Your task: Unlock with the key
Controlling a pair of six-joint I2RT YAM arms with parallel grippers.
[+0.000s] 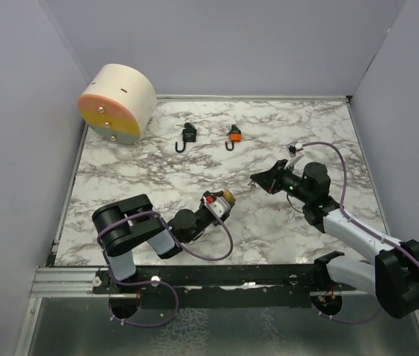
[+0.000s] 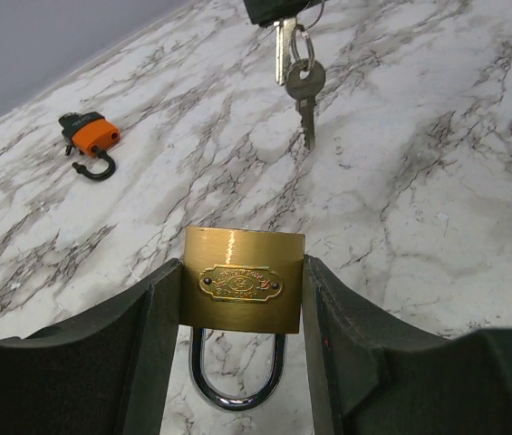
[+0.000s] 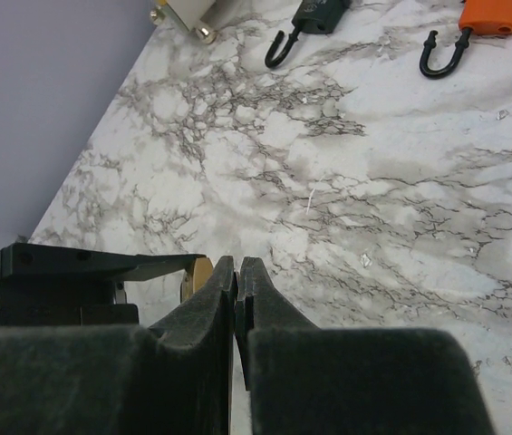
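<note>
My left gripper is shut on a brass padlock, gripping its body by the sides with the steel shackle pointing back toward the wrist. In the top view the padlock is held low over the middle of the table. My right gripper is just right of it and is shut on a key. A ring with a second key hangs below it. In the right wrist view the fingers are pressed together, the key is hidden, and the padlock shows just left of them.
An orange padlock and a black padlock lie open at the back of the marble table. A cream cylinder with an orange-yellow face stands at the back left. Grey walls close in three sides.
</note>
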